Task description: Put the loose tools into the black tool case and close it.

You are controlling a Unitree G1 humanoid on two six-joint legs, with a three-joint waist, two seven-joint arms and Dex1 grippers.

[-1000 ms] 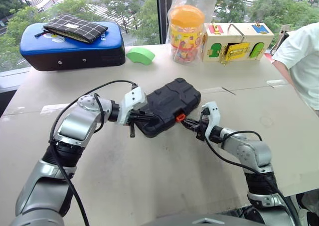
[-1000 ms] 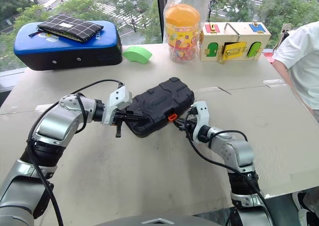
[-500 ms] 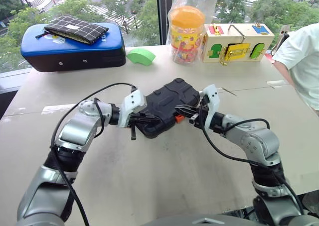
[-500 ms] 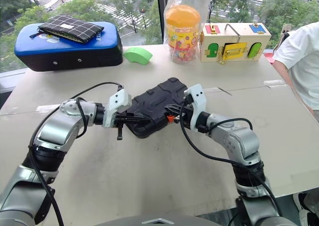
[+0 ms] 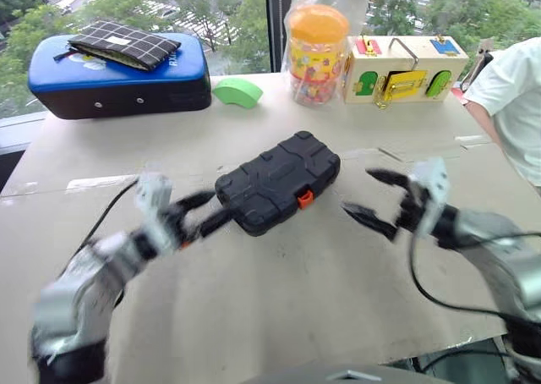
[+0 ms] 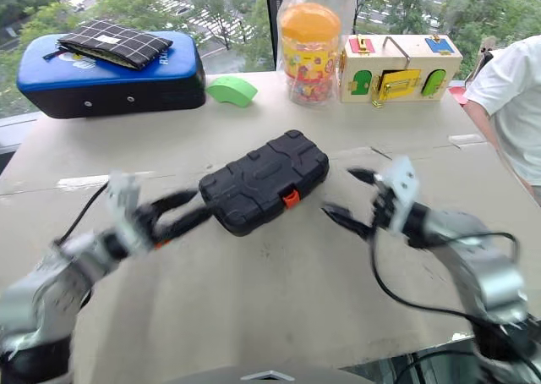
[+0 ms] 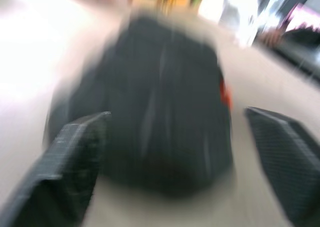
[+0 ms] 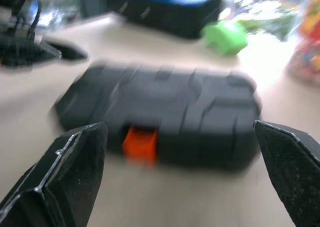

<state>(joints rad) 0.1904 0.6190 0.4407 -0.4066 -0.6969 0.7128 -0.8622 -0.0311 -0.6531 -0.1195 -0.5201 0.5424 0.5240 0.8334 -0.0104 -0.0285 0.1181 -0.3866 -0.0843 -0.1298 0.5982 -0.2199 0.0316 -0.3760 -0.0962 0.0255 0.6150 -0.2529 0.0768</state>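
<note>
The left gripper (image 5: 205,213) stood with its two fingers spread wide, holding nothing, their tips just short of the near-left end of the case (image 5: 277,181); the right gripper (image 5: 372,200) was likewise wide open and empty, apart from the case on its right side, its fingers pointing toward the orange clasp (image 5: 305,199); both arms showed blurred. In the right wrist view the spread fingers (image 8: 65,172) framed the clasp side of the case with bare table between them and it; in the left wrist view the fingers (image 7: 70,162) flanked the case's end.

The case lay shut, ribbed shell upward, set diagonally near the middle of the table (image 5: 279,316), clasp on the side facing the robot; no loose tools could be seen on the table around it.

Farther back, along the window edge, sat a blue-topped padded case (image 5: 118,75) at the left with a checked pouch (image 5: 125,46) lying on top of it; just to its right lay a green wedge (image 5: 237,92); beside that stood a jar with an orange lid (image 5: 317,54), and next to the jar a pale wooden box (image 5: 406,67) with coloured locks. At the table's right edge was a person in a white sleeve (image 5: 511,96).
</note>
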